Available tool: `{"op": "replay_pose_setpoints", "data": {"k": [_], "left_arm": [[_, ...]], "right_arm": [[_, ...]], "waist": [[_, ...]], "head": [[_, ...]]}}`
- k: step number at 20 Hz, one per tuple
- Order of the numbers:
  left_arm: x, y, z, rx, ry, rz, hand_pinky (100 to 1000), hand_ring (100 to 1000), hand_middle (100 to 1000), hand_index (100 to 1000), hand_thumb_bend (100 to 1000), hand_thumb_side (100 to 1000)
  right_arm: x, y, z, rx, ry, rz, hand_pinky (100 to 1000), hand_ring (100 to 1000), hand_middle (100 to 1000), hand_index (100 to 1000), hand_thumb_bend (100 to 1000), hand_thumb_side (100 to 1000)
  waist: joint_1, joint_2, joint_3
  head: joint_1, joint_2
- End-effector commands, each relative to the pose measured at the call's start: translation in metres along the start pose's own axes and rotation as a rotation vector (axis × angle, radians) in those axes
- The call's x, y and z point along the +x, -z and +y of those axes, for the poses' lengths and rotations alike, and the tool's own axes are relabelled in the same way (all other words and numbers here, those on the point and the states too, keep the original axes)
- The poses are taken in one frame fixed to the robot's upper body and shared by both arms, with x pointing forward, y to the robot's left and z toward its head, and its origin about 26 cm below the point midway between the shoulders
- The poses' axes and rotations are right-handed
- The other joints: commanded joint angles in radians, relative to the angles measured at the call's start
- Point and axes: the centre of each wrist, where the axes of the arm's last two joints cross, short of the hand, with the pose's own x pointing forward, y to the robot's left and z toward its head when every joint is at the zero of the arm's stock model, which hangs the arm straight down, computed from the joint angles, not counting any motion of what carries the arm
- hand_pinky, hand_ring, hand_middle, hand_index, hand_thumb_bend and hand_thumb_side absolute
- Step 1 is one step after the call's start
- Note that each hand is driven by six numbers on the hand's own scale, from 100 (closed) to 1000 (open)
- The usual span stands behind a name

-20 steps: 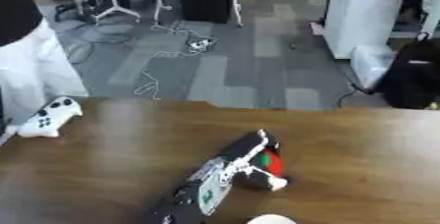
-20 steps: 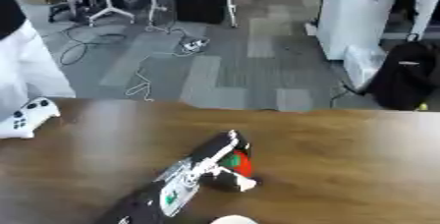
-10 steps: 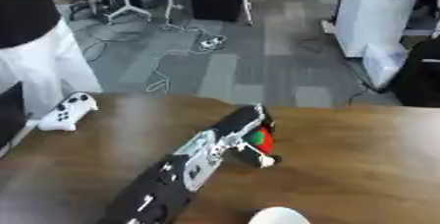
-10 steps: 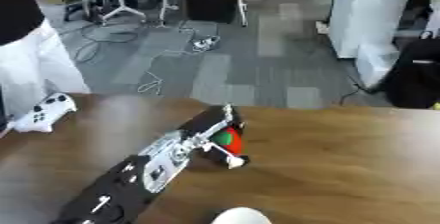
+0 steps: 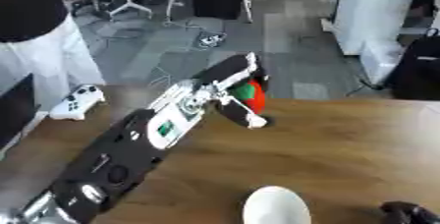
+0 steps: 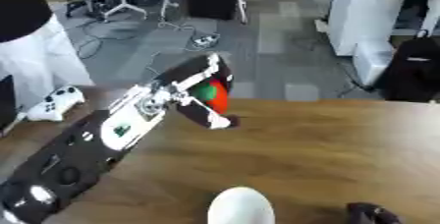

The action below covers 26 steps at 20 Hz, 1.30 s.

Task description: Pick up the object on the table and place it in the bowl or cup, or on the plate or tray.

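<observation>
While its fingers curl round a red-and-green object (image 5: 247,95), the left robot hand (image 5: 230,90) hangs above the table (image 5: 343,139).

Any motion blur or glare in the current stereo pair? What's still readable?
Left eye view: soft all over, left hand smeared around the red and green object; white rounded vessel at the bottom edge has no crisp rim. Right eye view: same softness, a pale sheen on the brown wooden table, no hard glare; white game controller outline still readable.

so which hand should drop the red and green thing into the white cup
Left. The left hand already has its fingers curled round the red and green thing; the right hand only shows idle at the lower right, beside the white cup.
</observation>
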Motion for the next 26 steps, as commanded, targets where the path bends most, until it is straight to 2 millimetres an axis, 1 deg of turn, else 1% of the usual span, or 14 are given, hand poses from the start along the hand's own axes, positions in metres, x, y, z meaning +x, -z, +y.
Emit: {"op": "replay_pose_setpoints", "data": {"k": [1,5,8,16,22,26], "left_arm": [[0.009,0.000,0.012,-0.004,-0.002,-0.028,426,100,107,282,538,100],[0.010,-0.001,0.007,-0.014,-0.011,-0.023,425,100,108,284,540,100],[0.011,-0.001,0.000,-0.021,-0.014,-0.026,423,100,107,283,546,100],[0.025,0.005,-0.023,-0.047,-0.060,-0.068,420,100,101,276,557,100],[0.037,0.009,-0.040,-0.076,-0.105,-0.106,425,100,101,276,570,100],[0.043,0.008,-0.047,-0.102,-0.121,-0.123,429,100,100,275,576,100]], "right_arm": [[-0.003,-0.002,0.003,-0.020,-0.013,0.012,916,743,506,710,100,410],[-0.006,-0.004,0.003,-0.048,-0.026,0.027,915,742,507,710,100,412],[-0.008,-0.006,-0.001,-0.069,-0.032,0.037,914,742,507,710,100,411],[-0.011,-0.009,-0.005,-0.093,-0.036,0.047,913,742,508,711,100,407],[-0.007,-0.007,-0.009,-0.114,-0.039,0.038,913,743,509,712,100,409],[-0.005,-0.007,-0.011,-0.120,-0.043,0.038,912,743,510,712,100,407]], "waist": [[-0.002,-0.029,0.004],[-0.005,-0.050,0.000],[-0.008,-0.058,-0.005],[-0.020,-0.067,-0.013],[-0.028,-0.071,-0.018],[-0.029,-0.071,-0.018]], "head": [[-0.014,0.017],[-0.012,0.026],[-0.009,0.033],[-0.001,0.050],[0.009,0.054],[0.007,0.064]]}}
